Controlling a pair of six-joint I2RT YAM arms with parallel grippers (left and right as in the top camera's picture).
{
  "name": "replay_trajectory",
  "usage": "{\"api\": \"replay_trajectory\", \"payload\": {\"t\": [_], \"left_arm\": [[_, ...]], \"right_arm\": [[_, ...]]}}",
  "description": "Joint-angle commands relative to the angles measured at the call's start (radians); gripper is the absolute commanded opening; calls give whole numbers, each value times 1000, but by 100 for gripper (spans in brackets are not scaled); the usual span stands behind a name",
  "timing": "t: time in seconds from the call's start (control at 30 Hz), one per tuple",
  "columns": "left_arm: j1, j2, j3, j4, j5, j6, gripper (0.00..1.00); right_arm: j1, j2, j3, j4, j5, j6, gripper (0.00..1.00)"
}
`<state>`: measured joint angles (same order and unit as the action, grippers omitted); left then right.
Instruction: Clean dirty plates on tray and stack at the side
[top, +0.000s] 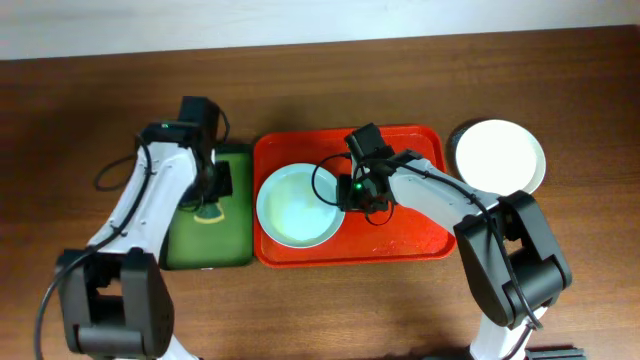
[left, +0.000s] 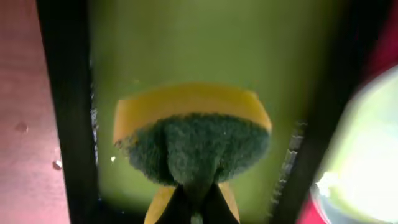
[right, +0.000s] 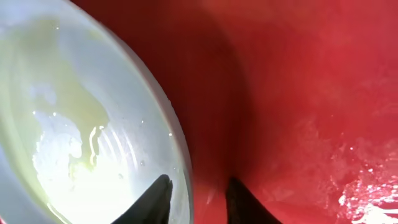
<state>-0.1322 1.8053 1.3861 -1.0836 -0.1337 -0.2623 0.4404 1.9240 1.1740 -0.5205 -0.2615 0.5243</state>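
Observation:
One pale mint-blue plate (top: 295, 205) lies in the left half of the red tray (top: 420, 235), wet, with a faint yellowish film (right: 74, 124). My right gripper (top: 352, 190) is at this plate's right rim. Its jaws stand apart (right: 198, 193), one finger over the plate and the other over the red tray floor (right: 298, 93), with the rim between them. A white plate (top: 498, 155) rests on the table just right of the tray. My left gripper (left: 196, 208) is shut on a yellow-and-green sponge (left: 193, 140), held above the dark green tray (left: 186, 43).
The small green tray (top: 190, 245) sits directly left of the red tray, their edges almost touching. Water drops glisten on the red tray's right part (right: 367, 193). Brown wooden table (top: 330, 310) surrounds both trays.

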Motion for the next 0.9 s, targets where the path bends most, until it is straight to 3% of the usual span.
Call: {"api": "replay_trajectory", "payload": {"t": [0.0,0.13,0.27,0.37,0.43,0.6,0.7,0.8,0.87], "left_arm": [[4,3,-161,151,-84,-32,0],[4,3,-257,272,-83,10,2],[4,-5,-238,254,-71,9,22],[4,-53,-132,175,-70,9,52],[4,-116,-56,134,-70,2,70],[132,-343,38,109,-68,-129,82],[203,-407,38,101,-69,-130,100],[214,-411,38,101,-69,-130,99],[214,-411,38,101,-69,-130,99]], "right_arm": [[4,9,-6,2,97,5,37],[5,10,-7,2,101,5,37],[5,14,-7,1,101,5,36],[5,14,-7,1,101,5,25],[6,14,-7,1,101,5,23],[5,14,-7,-6,101,5,21],[5,14,-7,-6,101,5,13],[6,14,-7,-6,101,4,4],[5,14,-7,-6,101,4,4]]}}
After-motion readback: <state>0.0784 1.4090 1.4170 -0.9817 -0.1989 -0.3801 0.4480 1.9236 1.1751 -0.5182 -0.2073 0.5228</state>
